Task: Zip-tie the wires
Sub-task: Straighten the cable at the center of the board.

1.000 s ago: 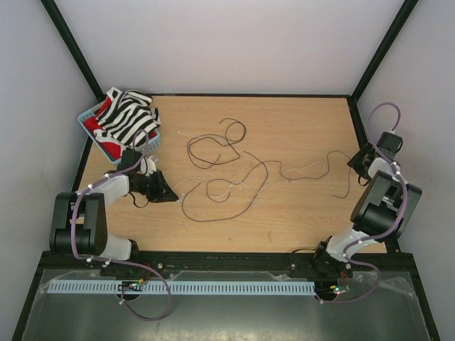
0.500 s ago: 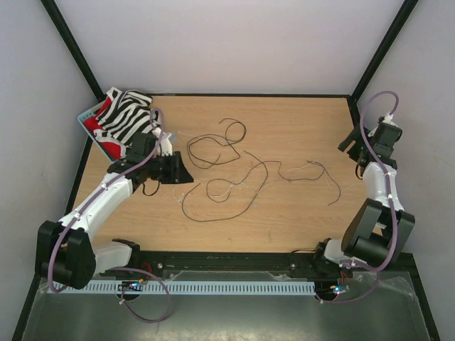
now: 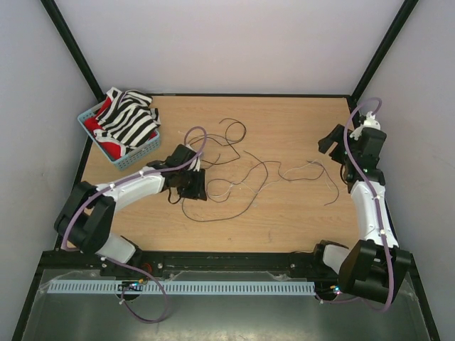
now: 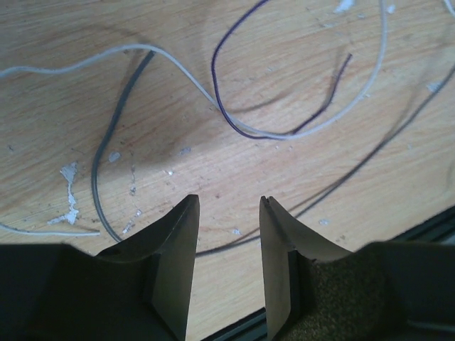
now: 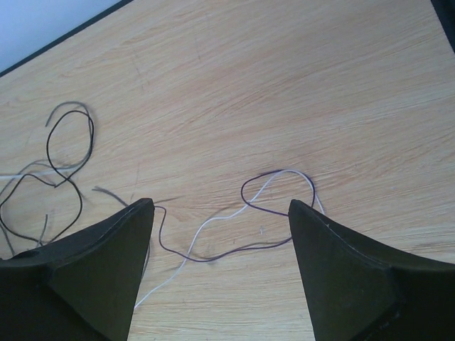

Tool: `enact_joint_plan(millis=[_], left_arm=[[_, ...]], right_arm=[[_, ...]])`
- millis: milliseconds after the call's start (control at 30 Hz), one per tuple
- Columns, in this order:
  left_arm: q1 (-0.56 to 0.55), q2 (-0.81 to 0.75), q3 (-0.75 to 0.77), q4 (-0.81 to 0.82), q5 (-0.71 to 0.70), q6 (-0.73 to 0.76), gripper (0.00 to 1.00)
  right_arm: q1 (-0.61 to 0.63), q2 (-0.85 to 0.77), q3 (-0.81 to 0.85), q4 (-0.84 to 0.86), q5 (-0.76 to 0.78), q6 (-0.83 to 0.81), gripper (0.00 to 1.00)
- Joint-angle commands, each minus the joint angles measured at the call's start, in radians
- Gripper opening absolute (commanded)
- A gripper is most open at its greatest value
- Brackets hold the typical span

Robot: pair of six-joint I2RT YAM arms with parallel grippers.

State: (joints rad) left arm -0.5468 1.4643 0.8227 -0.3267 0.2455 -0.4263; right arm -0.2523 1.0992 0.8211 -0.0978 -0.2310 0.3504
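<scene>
The wires (image 3: 234,167) lie as a loose tangle of thin dark and pale strands across the middle of the wooden table (image 3: 284,213). My left gripper (image 3: 193,186) hangs low over the tangle's left part, open, with a dark strand (image 4: 327,192) passing just beyond its fingertips. A white strand (image 4: 178,67) and a purple loop (image 4: 227,106) lie further ahead. My right gripper (image 3: 328,142) is raised at the right, wide open and empty. Below it lie a purple loop (image 5: 277,202) and a white strand (image 5: 206,227).
A blue basket (image 3: 135,158) with striped black-and-white and red cloth (image 3: 128,119) stands at the back left. Black frame posts and grey walls close in the table. A black rail (image 3: 227,259) runs along the near edge.
My left arm has swung right from beside the basket to over the wires. My right arm has stretched up and back, and its gripper has moved left, away from the right edge.
</scene>
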Motion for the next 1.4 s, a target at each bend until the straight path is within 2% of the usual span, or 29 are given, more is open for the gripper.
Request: enact_joint_plan(millis=[0,400,967,1233,1367], left_arm=[[-0.037,0.061,0.07,0.024,-0.119,-0.046,0.43],[-0.098,0.178,0.118,0.039,-0.212,-0.088,0.44],[-0.167,0.272,0.184,-0.019,-0.335,-0.072,0.4],[-0.185,0.314,0.209,-0.04,-0.369,-0.046,0.36],[-0.196,0.339,0.216,-0.058,-0.385,-0.022,0.29]], right_arm=[[0.007,-0.017,-0.022,0.022,-0.019,0.01,0.87],[0.008,-0.02,-0.022,0.023,-0.032,-0.004,0.87],[0.007,-0.014,-0.026,0.028,-0.034,-0.014,0.87],[0.008,-0.009,-0.022,0.033,-0.042,-0.013,0.87],[0.008,-0.01,-0.023,0.034,-0.045,-0.013,0.87]])
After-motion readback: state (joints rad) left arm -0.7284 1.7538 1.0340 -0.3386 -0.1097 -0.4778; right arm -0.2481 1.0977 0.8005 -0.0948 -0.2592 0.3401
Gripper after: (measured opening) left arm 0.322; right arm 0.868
